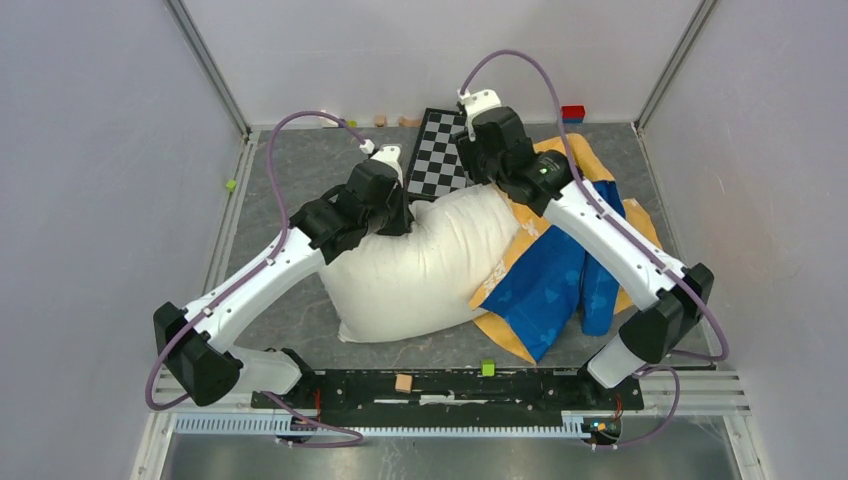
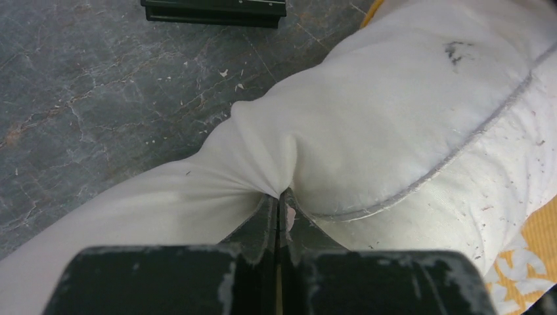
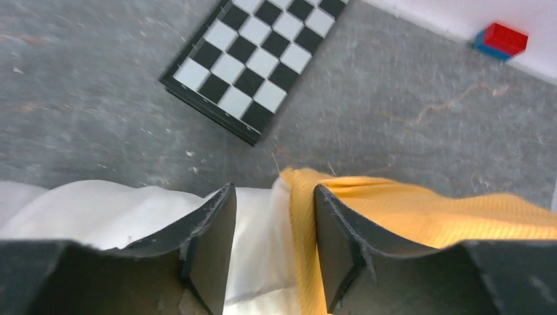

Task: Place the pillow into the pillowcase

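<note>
The off-white pillow (image 1: 420, 265) lies in the middle of the table, its right end over the orange-yellow pillowcase (image 1: 590, 160). My left gripper (image 1: 405, 220) is shut on a pinch of the pillow's fabric at its far left side; in the left wrist view the cloth (image 2: 394, 118) puckers into the closed tips (image 2: 281, 197). My right gripper (image 1: 480, 172) is open at the pillow's far right corner. In the right wrist view its tips (image 3: 274, 197) straddle the white pillow corner (image 3: 98, 203) and the pillowcase edge (image 3: 427, 210).
A blue cloth (image 1: 550, 280) lies on the pillowcase at the right. A checkered board (image 1: 440, 150) lies just behind the pillow, with a red-and-blue block (image 1: 573, 113) by the back wall. Small cubes (image 1: 404, 382) sit on the front rail. Walls close in on three sides.
</note>
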`<state>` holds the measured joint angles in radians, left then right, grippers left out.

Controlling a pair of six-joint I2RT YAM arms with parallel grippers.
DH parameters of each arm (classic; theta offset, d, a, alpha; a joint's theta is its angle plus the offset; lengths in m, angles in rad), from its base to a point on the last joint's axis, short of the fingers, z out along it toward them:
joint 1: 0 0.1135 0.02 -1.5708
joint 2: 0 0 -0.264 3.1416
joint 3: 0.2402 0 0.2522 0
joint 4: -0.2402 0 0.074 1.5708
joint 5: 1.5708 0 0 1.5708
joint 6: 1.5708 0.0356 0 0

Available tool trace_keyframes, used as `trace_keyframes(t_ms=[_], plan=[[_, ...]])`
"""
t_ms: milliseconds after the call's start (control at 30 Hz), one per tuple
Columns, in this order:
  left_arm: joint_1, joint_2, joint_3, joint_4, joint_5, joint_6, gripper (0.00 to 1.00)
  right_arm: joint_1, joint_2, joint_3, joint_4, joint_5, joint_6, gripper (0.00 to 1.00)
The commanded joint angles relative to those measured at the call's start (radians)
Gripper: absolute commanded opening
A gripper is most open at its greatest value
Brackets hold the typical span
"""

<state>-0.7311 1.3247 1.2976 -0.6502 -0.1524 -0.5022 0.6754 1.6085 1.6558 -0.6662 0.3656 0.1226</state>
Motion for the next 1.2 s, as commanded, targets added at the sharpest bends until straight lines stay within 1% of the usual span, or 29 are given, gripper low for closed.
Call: trace_keyframes(t_ms=[0, 33, 67, 133, 200, 300, 400, 533, 700, 767, 867, 1000, 1067, 1167], plan=[[0.021, -0.020, -0.028, 0.079, 0.030, -0.064, 0.02, 0.023, -0.136, 0.096, 0.017, -0.064, 0.028, 0.62], [0.025, -0.024, -0.031, 0.079, 0.026, -0.065, 0.02, 0.024, -0.172, 0.068, 0.027, -0.063, 0.034, 0.70], [0.027, -0.026, -0.033, 0.081, 0.023, -0.065, 0.02, 0.024, -0.219, 0.028, 0.041, -0.067, 0.044, 0.75], [0.032, -0.028, -0.040, 0.084, 0.025, -0.061, 0.02, 0.029, -0.318, -0.063, 0.075, -0.095, 0.065, 0.90], [0.034, -0.032, -0.044, 0.089, 0.023, -0.059, 0.02, 0.036, -0.414, -0.162, 0.100, -0.103, 0.085, 0.93], [0.038, -0.030, -0.041, 0.090, 0.026, -0.057, 0.02, 0.055, -0.538, -0.298, 0.102, -0.104, 0.122, 0.94], [0.042, -0.031, -0.044, 0.090, 0.027, -0.058, 0.02, 0.111, -0.632, -0.433, 0.115, -0.073, 0.173, 0.94], [0.045, -0.028, -0.045, 0.091, 0.041, -0.060, 0.02, 0.195, -0.703, -0.553, 0.059, 0.074, 0.252, 0.95], [0.045, -0.029, -0.044, 0.094, 0.045, -0.060, 0.02, 0.203, -0.743, -0.698, 0.079, 0.076, 0.341, 0.95], [0.045, -0.032, -0.044, 0.095, 0.046, -0.061, 0.02, 0.203, -0.731, -0.713, 0.080, 0.100, 0.368, 0.94], [0.045, -0.033, -0.038, 0.095, 0.044, -0.057, 0.02, 0.203, -0.717, -0.687, 0.053, 0.160, 0.398, 0.89], [0.045, -0.032, -0.031, 0.093, 0.051, -0.055, 0.02, 0.203, -0.761, -0.679, 0.020, 0.231, 0.409, 0.88], [0.045, -0.033, -0.032, 0.096, 0.056, -0.052, 0.02, 0.203, -0.773, -0.689, 0.020, 0.244, 0.402, 0.89], [0.045, -0.033, -0.032, 0.101, 0.056, -0.049, 0.02, 0.202, -0.745, -0.692, 0.040, 0.209, 0.395, 0.84]])
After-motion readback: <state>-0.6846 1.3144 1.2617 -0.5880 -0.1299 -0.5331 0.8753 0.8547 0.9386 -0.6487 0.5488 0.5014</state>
